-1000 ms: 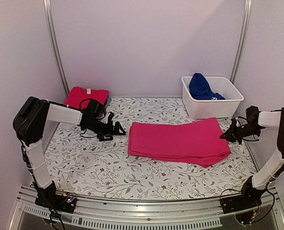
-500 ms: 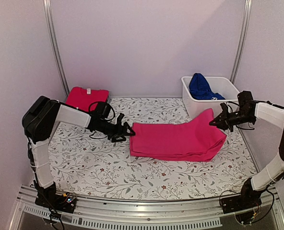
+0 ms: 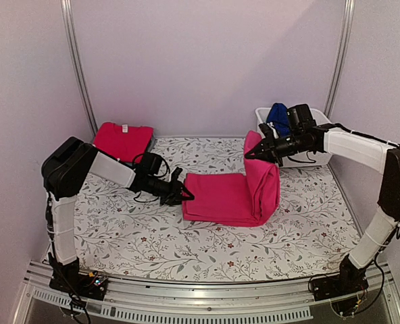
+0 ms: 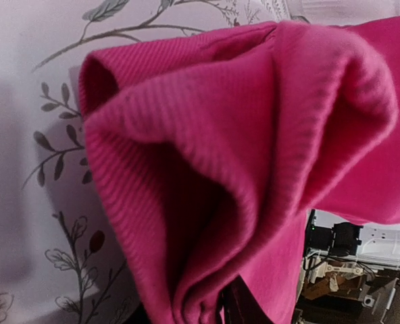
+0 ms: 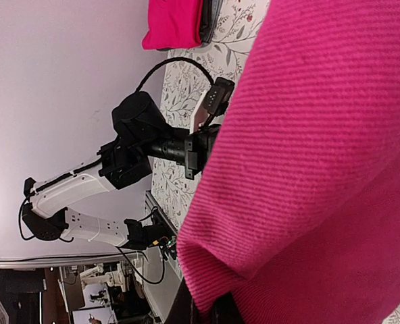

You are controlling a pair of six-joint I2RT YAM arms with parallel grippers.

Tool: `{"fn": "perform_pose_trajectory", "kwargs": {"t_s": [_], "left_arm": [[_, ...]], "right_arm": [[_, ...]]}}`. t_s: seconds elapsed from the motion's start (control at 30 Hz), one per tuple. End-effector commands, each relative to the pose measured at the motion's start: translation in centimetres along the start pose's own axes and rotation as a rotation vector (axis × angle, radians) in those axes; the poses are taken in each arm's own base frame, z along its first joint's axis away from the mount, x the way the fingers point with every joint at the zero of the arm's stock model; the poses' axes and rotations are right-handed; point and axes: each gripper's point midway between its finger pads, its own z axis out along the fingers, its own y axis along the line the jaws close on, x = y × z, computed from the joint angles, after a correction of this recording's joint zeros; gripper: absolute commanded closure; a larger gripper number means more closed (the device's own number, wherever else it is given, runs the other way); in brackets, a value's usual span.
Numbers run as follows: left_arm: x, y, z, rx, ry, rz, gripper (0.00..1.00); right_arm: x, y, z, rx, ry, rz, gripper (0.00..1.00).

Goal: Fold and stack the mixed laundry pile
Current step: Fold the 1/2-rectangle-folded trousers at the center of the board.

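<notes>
Folding step, pink shirt (image 3: 220, 196) mid-table on the leaf-print cloth (image 3: 153, 236). The right gripper (image 3: 249, 154) is clamped tight on the shirt's right end and holds it raised and curled over toward the left. The left gripper (image 3: 185, 196) is nearly closed, pinching the bunched layers of the left edge.

Next: lay the raised half flat onto the left half with edges matched, then let go.

Red tee (image 3: 122, 137) sits folded at the far left; blue garment (image 3: 279, 118) is in the white tub (image 3: 307, 160).

The right arm hides most of the tub. Both wrist views are about half pink cloth, fingertips barely visible.
</notes>
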Motion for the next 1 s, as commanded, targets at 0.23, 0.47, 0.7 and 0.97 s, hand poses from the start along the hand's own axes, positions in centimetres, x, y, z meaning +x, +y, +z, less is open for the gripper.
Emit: {"fn": "perform_pose_trajectory", "kwargs": {"t_s": [0.23, 0.47, 0.7, 0.97], "left_arm": [[1.0, 0.5, 0.7, 0.016, 0.024, -0.005, 0.79], [1.1, 0.9, 1.0, 0.015, 0.031, -0.014, 0.79], [1.3, 1.6, 1.2, 0.005, 0.045, -0.021, 0.79], [1.0, 2.1, 1.3, -0.002, 0.052, -0.024, 0.79]], "right_arm": [[0.7, 4.1, 14.2, -0.101, 0.202, -0.041, 1.00], [2.7, 0.6, 18.7, -0.087, 0.296, 0.040, 1.00], [4.3, -0.2, 19.9, -0.098, 0.358, 0.086, 1.00], [5.5, 1.2, 18.8, -0.117, 0.410, 0.091, 1.00]]}}
